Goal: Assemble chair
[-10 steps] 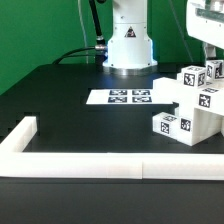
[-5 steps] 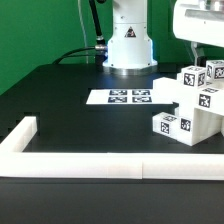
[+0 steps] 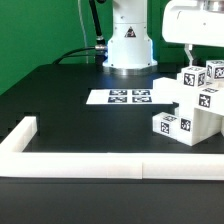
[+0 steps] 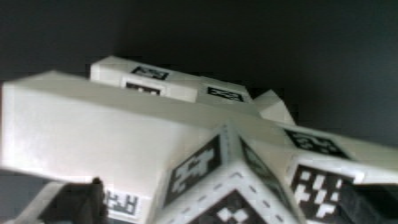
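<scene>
Looking at the exterior view, you find the chair (image 3: 192, 104) standing on the black tabletop (image 3: 70, 100) at about three o'clock, just beside the marker board (image 3: 122, 97). Your fingers (barely visible from the wrist) (image 4: 71, 203) are spread wide, holding nothing, hovering above the chair.

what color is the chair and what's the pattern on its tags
The chair is white; its square tags are black-and-white block patterns, clearest in the wrist view.
</scene>
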Robot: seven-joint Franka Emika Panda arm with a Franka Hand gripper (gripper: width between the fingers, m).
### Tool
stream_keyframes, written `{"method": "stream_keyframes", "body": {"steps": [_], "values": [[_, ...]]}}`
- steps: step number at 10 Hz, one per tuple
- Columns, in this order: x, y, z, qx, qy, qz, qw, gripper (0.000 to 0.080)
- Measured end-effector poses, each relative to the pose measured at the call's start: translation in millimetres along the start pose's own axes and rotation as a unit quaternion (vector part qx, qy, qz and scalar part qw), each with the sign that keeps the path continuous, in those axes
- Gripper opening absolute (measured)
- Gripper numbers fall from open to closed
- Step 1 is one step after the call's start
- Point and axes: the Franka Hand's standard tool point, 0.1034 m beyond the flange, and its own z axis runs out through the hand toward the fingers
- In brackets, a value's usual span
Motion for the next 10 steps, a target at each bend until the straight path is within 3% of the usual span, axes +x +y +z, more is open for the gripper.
{"method": "stream_keyframes", "body": {"steps": [5, 7, 10], "values": [[-0.1, -0.2, 0.2, -0.002, 0.001, -0.170, 0.985, 0.0649], [1.0, 1.4, 0.2, -0.006, 0.003, -0.249, 0.968, 0.0649], [1.6, 2.0, 0.2, -0.006, 0.002, -0.256, 0.967, 0.0634]]}}
